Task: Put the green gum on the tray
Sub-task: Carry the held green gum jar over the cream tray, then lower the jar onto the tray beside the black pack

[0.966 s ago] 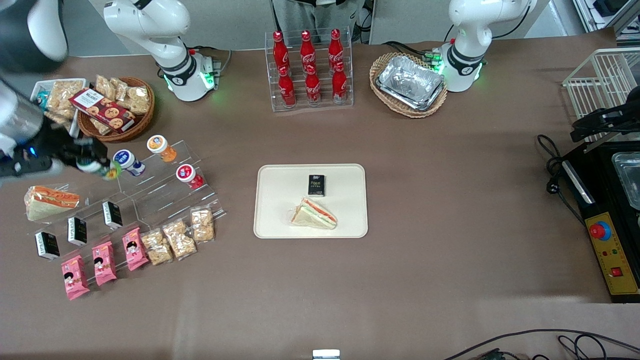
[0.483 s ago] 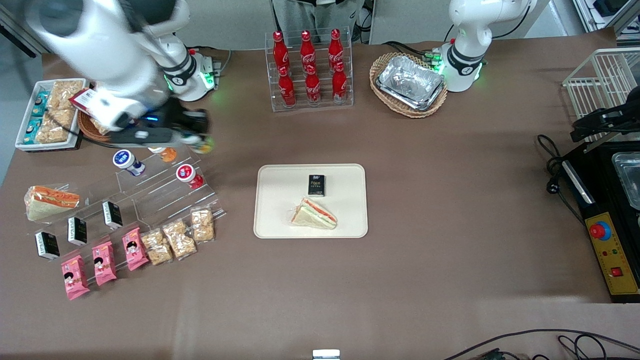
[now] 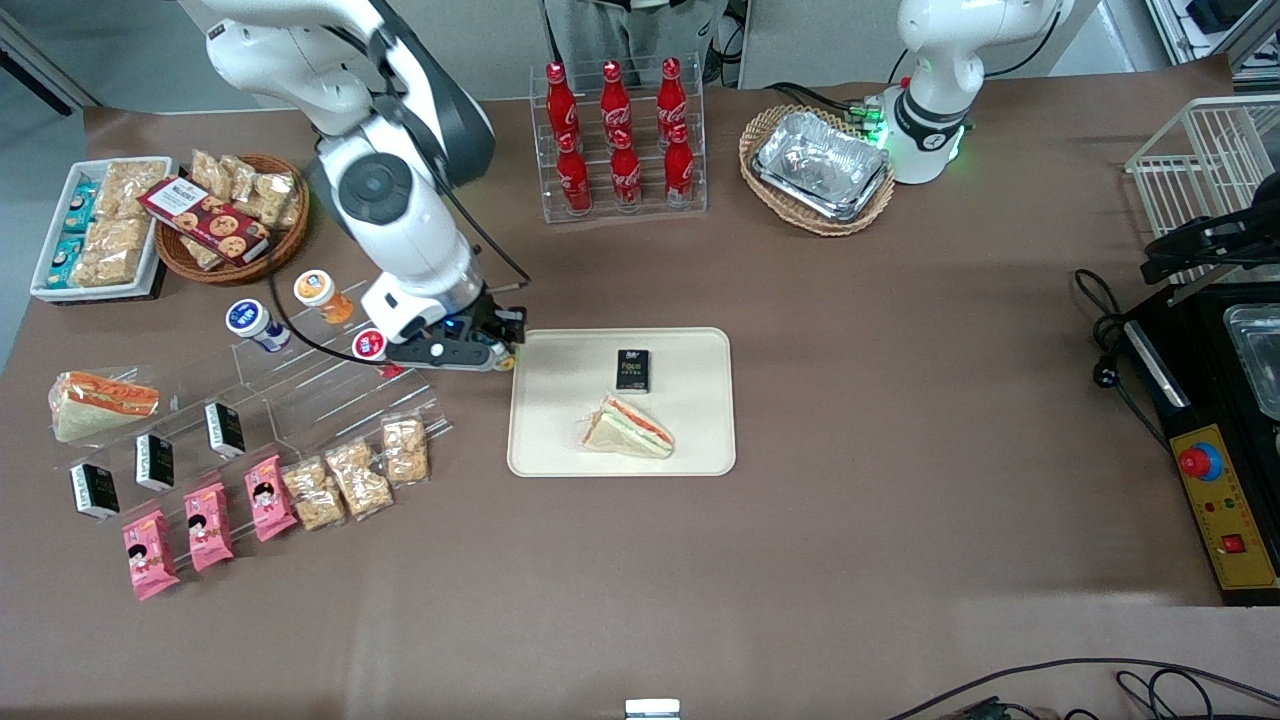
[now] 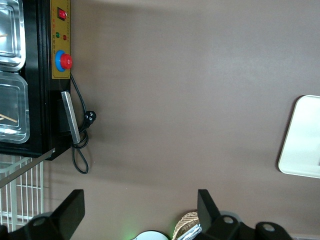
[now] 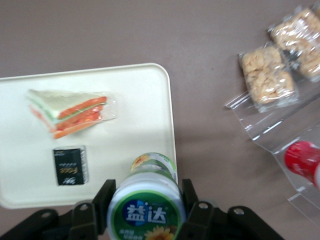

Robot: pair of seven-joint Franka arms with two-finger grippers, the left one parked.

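Note:
My right gripper hangs over the edge of the cream tray that lies in the middle of the table. It is shut on the green gum, a small jar with a white lid ringed in green and a yellow-green label. The black fingers press on both sides of the lid. In the right wrist view the jar hovers over the tray's rim, at a corner. In the front view the gripper body hides most of the jar.
On the tray lie a wrapped sandwich and a small black packet. A clear stepped stand beside the gripper holds a red-lidded jar, an orange-lidded jar and a blue-lidded jar. Snack packets lie nearer the camera. A cola rack stands farther back.
The right arm has swung from the stand at its own end of the table across to the tray's edge, carrying the green gum the whole way.

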